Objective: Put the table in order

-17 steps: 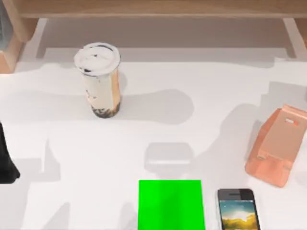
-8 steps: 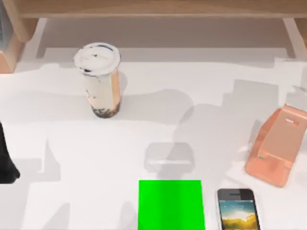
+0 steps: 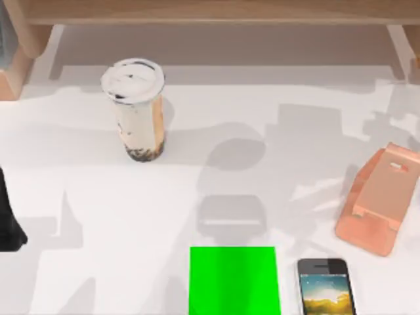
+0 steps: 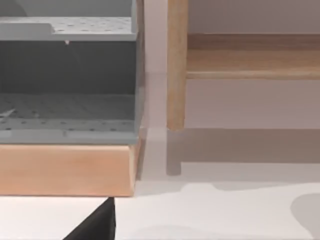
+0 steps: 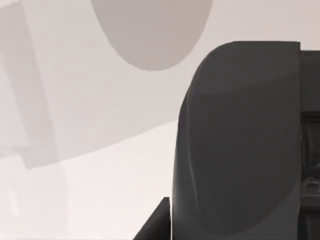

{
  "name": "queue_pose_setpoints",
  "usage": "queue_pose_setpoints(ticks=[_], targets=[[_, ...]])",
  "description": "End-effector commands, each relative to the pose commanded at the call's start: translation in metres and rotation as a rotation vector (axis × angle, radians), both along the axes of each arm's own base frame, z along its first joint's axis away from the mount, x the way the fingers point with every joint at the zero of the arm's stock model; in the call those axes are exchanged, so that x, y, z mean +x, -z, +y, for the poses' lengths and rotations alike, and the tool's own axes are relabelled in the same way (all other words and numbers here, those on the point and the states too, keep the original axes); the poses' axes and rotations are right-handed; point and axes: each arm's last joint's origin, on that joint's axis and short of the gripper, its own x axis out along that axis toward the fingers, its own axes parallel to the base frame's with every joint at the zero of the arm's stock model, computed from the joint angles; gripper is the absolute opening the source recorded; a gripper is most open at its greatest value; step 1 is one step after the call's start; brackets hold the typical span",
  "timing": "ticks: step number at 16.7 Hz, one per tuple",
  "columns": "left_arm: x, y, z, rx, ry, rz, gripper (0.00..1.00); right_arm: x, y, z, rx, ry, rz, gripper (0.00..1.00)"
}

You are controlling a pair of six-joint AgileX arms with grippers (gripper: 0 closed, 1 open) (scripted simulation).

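At top view's left edge, level with gap between cup and green mat, dark left arm (image 3: pixel 9 220) sits parked; gripper state: cannot tell. Right wrist view: dark mouse at right gripper's finger over white tabletop (image 3: pixel 85 197); jaw state cannot tell.

Landmark: green mat (image 3: pixel 234 281), near edge, centre.
- Phone (image 3: pixel 326 287) just right of mat, long axis running toward far edge.
- Pink stand (image 3: pixel 380 200) right of mat and farther back; right arm likely nearer both.
- Lidded cup (image 3: pixel 138 108) upright, well back-left of mat, nearer left arm.
- Wooden shelf (image 3: pixel 210 12) along far edge.

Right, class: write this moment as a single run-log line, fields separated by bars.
table: not yet ordered | cup: upright, back left | phone: flat beside green mat | stand: right | left arm: parked, left edge
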Motion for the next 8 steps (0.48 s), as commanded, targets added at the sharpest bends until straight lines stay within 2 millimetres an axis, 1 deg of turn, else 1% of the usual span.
queue_pose_setpoints(ticks=[2,4,6,8], targets=[[0.0,0.0,0.0,0.0,0.0,0.0,1.0,0.005,-0.005,0.033,-0.005,0.053,-0.042,0.0],[0.0,0.0,0.0,0.0,0.0,0.0,1.0,0.007,-0.011,0.074,0.003,0.13,-0.089,0.0],[0.0,0.0,0.0,0.0,0.0,0.0,1.0,0.002,-0.014,0.12,0.028,0.233,-0.131,0.0],[0.0,0.0,0.0,0.0,0.0,0.0,1.0,-0.008,-0.015,0.167,0.065,0.348,-0.156,0.0]])
